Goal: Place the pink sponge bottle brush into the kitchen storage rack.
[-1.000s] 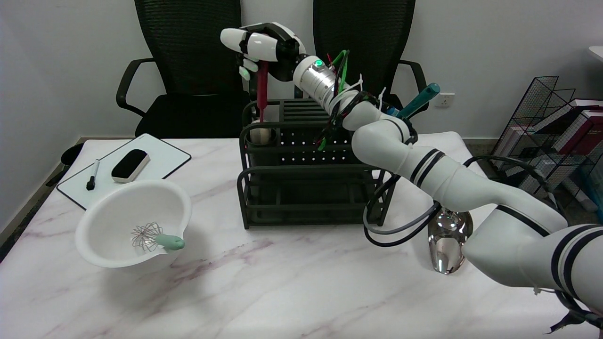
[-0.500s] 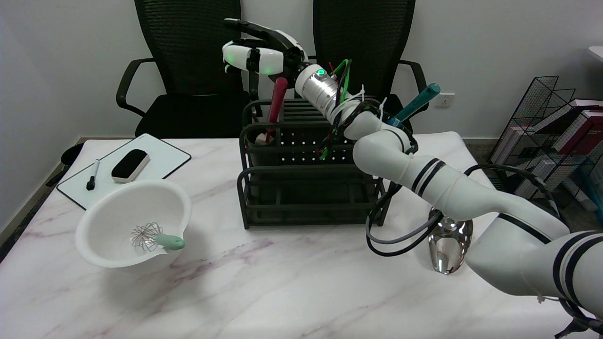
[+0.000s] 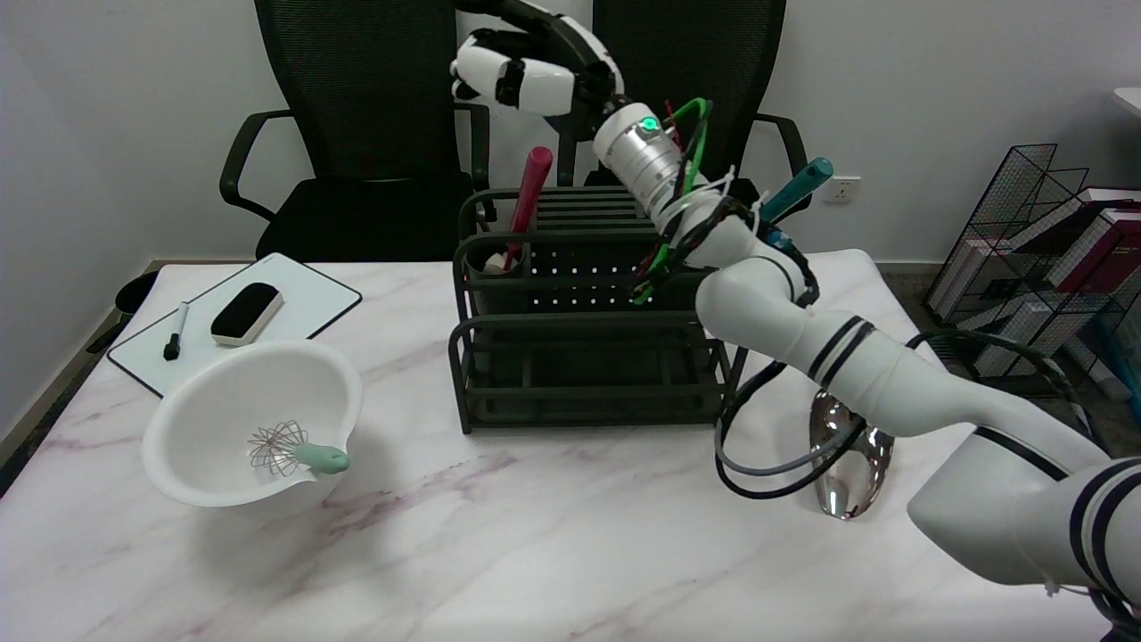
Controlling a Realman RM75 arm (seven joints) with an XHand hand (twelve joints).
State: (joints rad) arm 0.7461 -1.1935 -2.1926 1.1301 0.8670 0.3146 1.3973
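Observation:
The bottle brush (image 3: 526,202) has a dark pink handle and a pale sponge head. It stands head down in the round holder at the left end of the black kitchen storage rack (image 3: 584,308), its handle leaning to the right. The sponge head shows just over the holder's rim. My right hand (image 3: 526,64) hangs in the air above and a little behind the handle's top, clear of it, with its fingers apart and nothing in them.
A white bowl (image 3: 254,423) holding a small whisk with a green handle sits at the front left. Behind it lies a whiteboard (image 3: 236,321) with an eraser and a marker. A shiny metal ladle (image 3: 847,459) lies right of the rack. A teal handle (image 3: 796,190) sticks up at the rack's right end.
My hand let go of the brush, which dropped into the holder and tipped to the right. The hand then opened and rose up and to the right.

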